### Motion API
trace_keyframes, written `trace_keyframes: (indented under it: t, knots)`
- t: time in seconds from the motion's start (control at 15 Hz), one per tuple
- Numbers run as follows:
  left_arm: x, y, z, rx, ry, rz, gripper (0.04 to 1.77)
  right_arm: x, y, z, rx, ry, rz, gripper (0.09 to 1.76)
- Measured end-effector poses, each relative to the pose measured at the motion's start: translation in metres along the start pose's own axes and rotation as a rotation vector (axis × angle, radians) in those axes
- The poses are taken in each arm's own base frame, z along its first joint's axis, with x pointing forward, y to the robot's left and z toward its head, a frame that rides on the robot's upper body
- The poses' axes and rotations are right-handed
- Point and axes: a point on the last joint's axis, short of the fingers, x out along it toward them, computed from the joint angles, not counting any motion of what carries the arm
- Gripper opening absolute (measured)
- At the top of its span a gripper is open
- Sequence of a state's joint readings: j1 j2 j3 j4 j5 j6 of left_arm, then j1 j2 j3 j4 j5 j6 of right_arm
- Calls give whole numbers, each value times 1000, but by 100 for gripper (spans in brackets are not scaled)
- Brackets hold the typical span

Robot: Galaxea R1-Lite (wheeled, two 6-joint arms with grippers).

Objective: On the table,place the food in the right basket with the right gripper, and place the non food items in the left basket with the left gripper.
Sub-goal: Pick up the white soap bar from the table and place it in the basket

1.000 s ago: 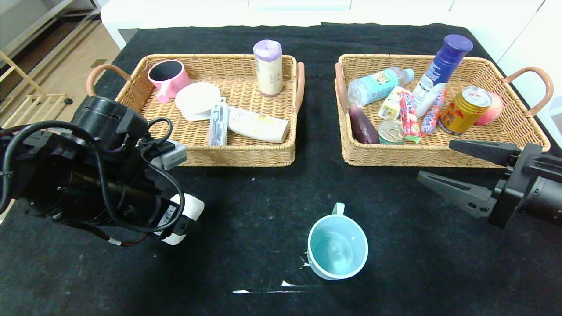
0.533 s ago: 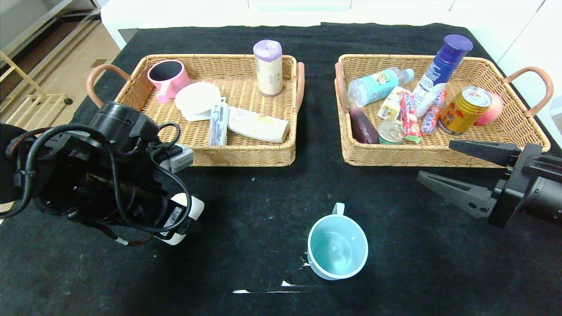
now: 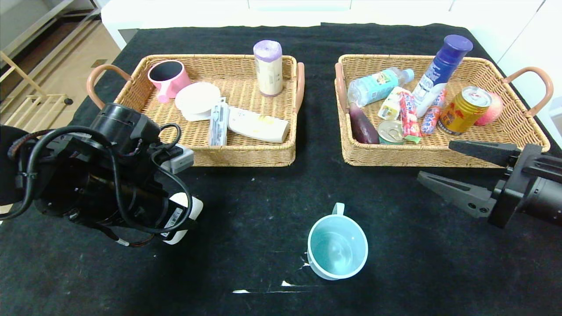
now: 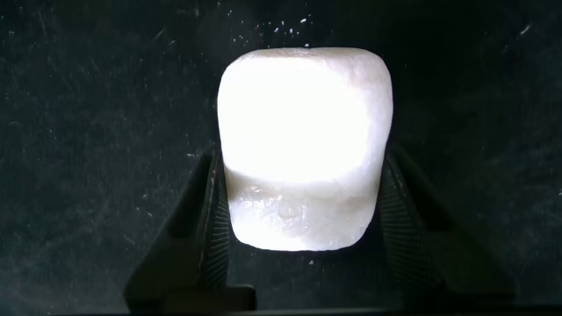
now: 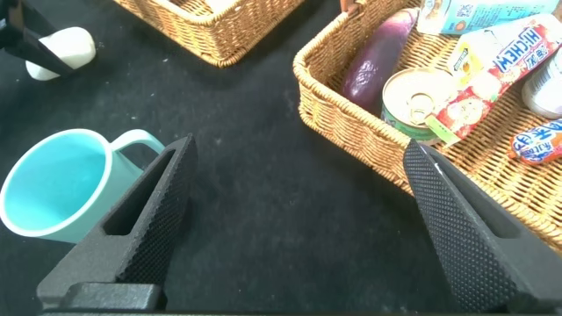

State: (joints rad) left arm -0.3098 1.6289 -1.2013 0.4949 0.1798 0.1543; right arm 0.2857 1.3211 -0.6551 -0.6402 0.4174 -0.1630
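Soap block (image 4: 303,145) now sits between my left hand (image 4: 303,228) fingers, which have narrowed onto its sides; next, the left basket (image 3: 246,156). Right hand (image 3: 456,171) idles apart.

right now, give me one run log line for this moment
left gripper: around white block on table | right gripper: open, idle | teal mug: on table

The white soap block (image 4: 303,145) lies on the black table (image 3: 263,210), in front of the left basket (image 3: 246,156). The left gripper (image 4: 303,237) is around it, one finger at each side. The teal mug (image 3: 337,247) stands upright in front of the gap between the two baskets. The water bottle (image 3: 377,85), the red candy pack (image 3: 408,115) and the gold can (image 3: 464,109) lie in the right basket (image 3: 434,151).
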Motion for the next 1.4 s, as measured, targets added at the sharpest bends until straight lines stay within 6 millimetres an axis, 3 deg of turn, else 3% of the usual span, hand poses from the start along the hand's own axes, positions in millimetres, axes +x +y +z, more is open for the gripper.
trace_keyframes:
  t: [0.8,1.07,1.4]
  knots:
    - [-4,-3,0,7,-7,-8,101,-3,5,1,-7,-10,16,171]
    - [-27,-6,5,2,-94,-16,101,-6,7,4,-9,-22,17,171]
    - [-61,-2,38,-50,-367,2,101,-7,7,4,-9,-23,18,171]
